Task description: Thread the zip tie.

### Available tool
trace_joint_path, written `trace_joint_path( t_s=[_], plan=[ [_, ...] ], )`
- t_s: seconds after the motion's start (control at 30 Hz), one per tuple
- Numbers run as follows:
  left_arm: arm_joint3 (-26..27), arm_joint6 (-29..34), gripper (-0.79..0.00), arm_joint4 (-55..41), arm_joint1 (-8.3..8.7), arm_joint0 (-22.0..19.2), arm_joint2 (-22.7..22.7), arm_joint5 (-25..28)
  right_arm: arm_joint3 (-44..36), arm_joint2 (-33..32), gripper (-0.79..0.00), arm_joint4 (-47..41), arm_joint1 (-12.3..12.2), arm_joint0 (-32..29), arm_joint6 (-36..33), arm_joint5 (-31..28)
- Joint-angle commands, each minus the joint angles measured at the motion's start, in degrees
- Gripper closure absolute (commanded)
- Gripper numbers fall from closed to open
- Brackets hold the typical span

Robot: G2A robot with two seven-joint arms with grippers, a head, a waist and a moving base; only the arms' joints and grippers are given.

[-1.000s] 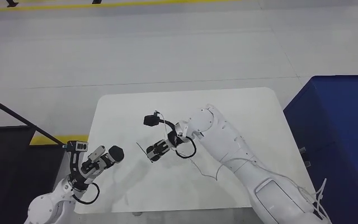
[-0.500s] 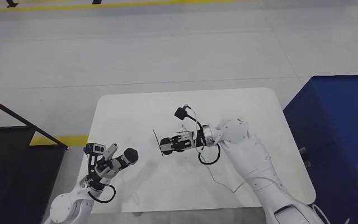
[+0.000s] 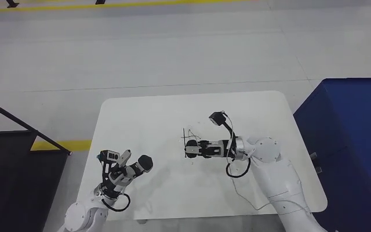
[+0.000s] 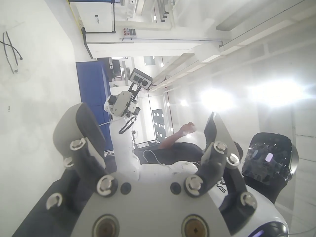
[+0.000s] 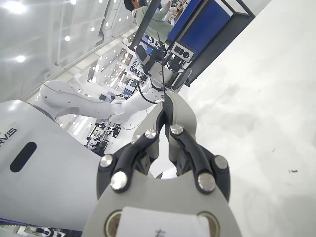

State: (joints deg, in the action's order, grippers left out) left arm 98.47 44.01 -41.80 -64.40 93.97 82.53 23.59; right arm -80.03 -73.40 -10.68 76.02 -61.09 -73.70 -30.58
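Note:
A thin black zip tie (image 3: 183, 137) stands out of my right gripper (image 3: 188, 149), which is shut on it above the middle of the white table (image 3: 145, 116). In the right wrist view the zip tie (image 5: 161, 75) rises straight from between the pressed fingertips of the right gripper (image 5: 166, 101). My left gripper (image 3: 132, 161) hangs over the table's front left part, well apart from the tie, tilted upward. Its fingers (image 4: 81, 124) stand wide open with nothing between them, and the right arm (image 4: 121, 104) shows beyond them.
A blue cabinet (image 3: 342, 133) stands just past the table's right edge. Two thin black strands (image 4: 9, 50) lie crossed on the white surface in the left wrist view. A thin white cable (image 3: 243, 194) trails along the right arm.
The right arm has carried the zip tie to the right, from left of the table's middle to about its middle. The left arm has also shifted right, still open.

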Motion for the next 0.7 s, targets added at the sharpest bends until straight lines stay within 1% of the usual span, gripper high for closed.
trace_joint_path(
  t_s=[0.0, 0.13, 0.17, 0.2, 0.23, 0.3, 0.37, 0.43, 0.5, 0.53, 0.67],
  plan=[
    [0.0, 0.0, -0.785, 0.0, 0.0, 0.0, 0.0, 0.0, 0.0, 0.0, 0.0, 0.0, 0.0, 0.0, 0.0, 0.0],
    [0.0, 0.0, -0.785, 0.0, 0.0, 0.0, 0.0, 0.0, -0.1, 0.1, 0.0, -0.5, 0.0, -0.3, 0.7, 0.4],
    [-0.3, -0.6, -0.785, 4.4, 0.08, -0.1, 0.0, 0.8, -0.5, 0.0, 0.0, -1.7, 0.0, -0.9, 1.6, 0.8],
    [-0.4, -3.0, -0.785, 7.6, -0.11, -0.1, -0.7, 3.1, -0.7, -0.2, 0.0, -2.9, -0.1, -1.4, 2.1, 0.6],
    [-0.2, -5.4, -0.785, 7.8, -0.5, 0.4, -2.8, 3.6, -1.1, -0.4, 0.0, -4.3, -0.2, -2.0, 2.2, 0.1],
    [0.8, -6.9, -0.785, 7.5, -1.02, 0.4, -6.4, 2.1, -1.7, -0.8, 0.0, -9.7, -0.3, -3.4, 1.9, 0.3],
    [0.7, -10.1, -0.785, 12.4, -1.44, -0.3, -8.3, 4.7, -1.8, -1.8, 0.0, -14.0, -0.5, -4.3, 1.7, -0.2],
    [0.9, -13.6, -0.785, 15.9, -2.09, -0.7, -11.4, 7.4, -1.4, -2.5, 0.0, -17.8, -0.7, -4.9, 1.1, 0.4],
    [1.5, -18.0, -0.785, 16.3, -2.95, -1.0, -14.5, 11.0, -0.4, -2.7, 0.0, -19.0, -0.9, -4.9, 1.7, 1.4],
    [1.7, -18.7, -0.785, 15.8, -3.11, -1.0, -15.2, 11.5, 0.0, -2.8, 0.0, -19.9, -0.9, -4.7, 2.4, 1.7],
    [1.7, -18.7, -0.785, 15.8, -3.11, -1.0, -15.2, 11.5, 0.2, -2.8, 0.0, -19.7, -0.9, -4.4, 2.6, 1.4]
  ],
)
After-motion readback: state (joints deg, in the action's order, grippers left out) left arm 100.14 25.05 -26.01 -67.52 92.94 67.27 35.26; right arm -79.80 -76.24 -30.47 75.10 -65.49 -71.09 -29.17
